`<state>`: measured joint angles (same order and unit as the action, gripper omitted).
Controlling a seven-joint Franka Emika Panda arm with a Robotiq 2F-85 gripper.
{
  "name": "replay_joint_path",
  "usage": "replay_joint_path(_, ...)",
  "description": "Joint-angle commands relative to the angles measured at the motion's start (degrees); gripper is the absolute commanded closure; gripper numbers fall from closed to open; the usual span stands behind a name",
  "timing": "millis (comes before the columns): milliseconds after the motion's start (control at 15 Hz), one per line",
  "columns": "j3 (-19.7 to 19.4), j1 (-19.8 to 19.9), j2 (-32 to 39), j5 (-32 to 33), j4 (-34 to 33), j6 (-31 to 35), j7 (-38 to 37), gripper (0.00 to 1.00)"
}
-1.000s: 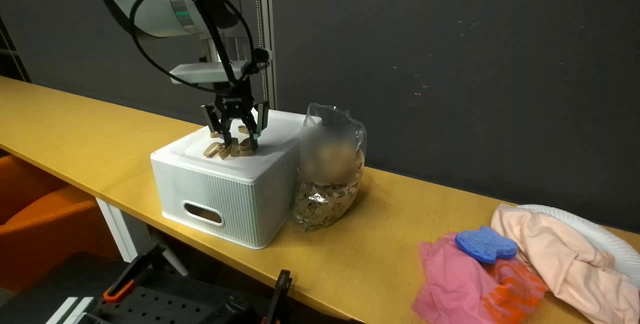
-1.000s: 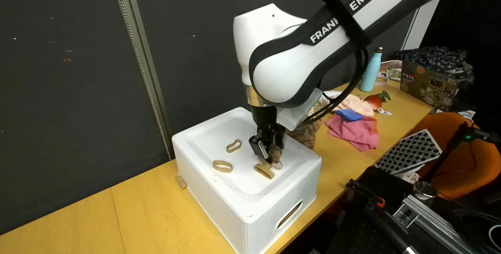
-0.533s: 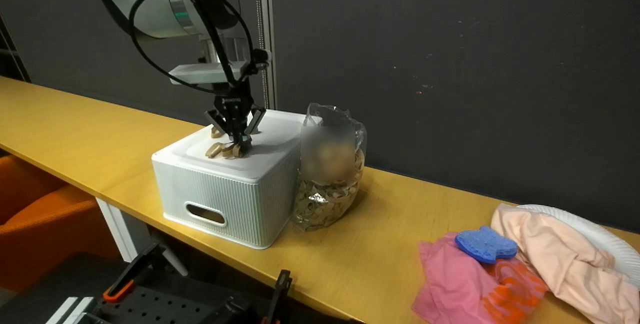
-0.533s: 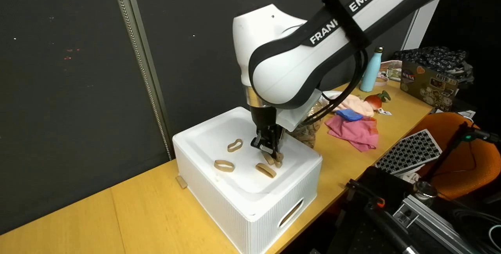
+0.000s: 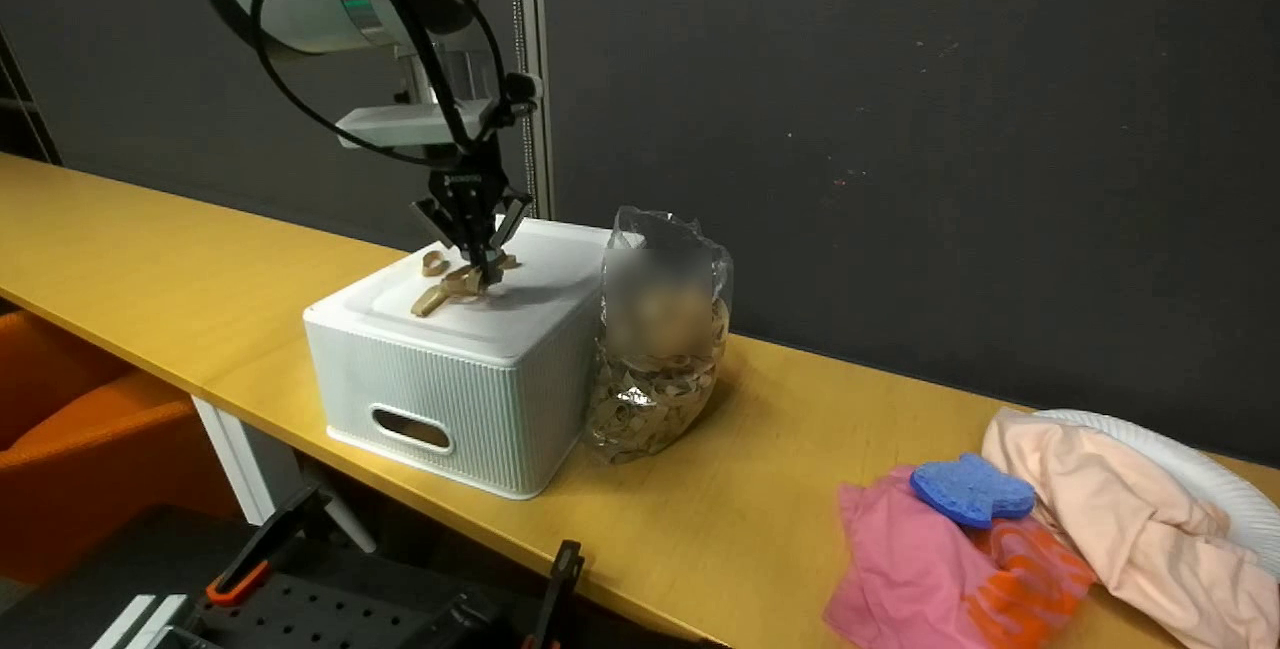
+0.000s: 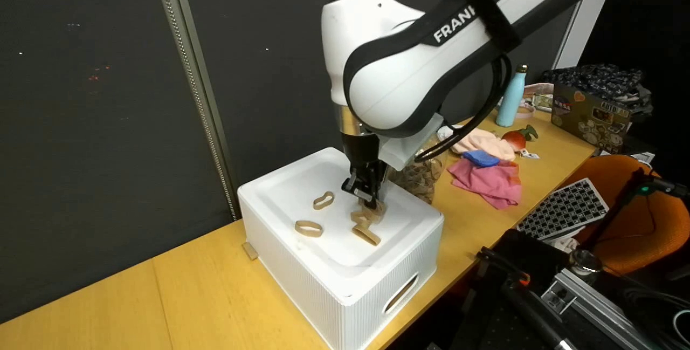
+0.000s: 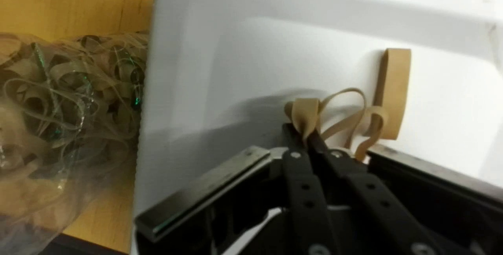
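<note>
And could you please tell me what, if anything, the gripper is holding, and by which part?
The gripper pinches a rubber band between its fingertips, near a looped end; whether more are caught is unclear.

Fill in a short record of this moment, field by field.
Pincer: shut on a band, over the box
Count held: unclear; loops bunch beside the grip
Elsewhere on box: loose bands
Box: white, ribbed, on the table
Beside box: clear bag of bands; stray band
Farther along table: blue sponge on pink cloth; peach cloth; bottle
</note>
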<state>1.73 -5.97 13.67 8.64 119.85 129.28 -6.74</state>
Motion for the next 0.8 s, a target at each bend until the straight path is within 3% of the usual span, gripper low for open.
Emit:
replay_joint_path(0,-0.47,0.43,-3.37,1.14,-1.18,-2.08,-0.78,0.99)
replay_joint_path(400,-2.79,3.90,-6.33,0.58,-4.40,-4.74,0.83,0.99)
replay_joint_path(733,-5.40,7.47,-10.37,0.90,-1.15,-5.01,0.66,0.99)
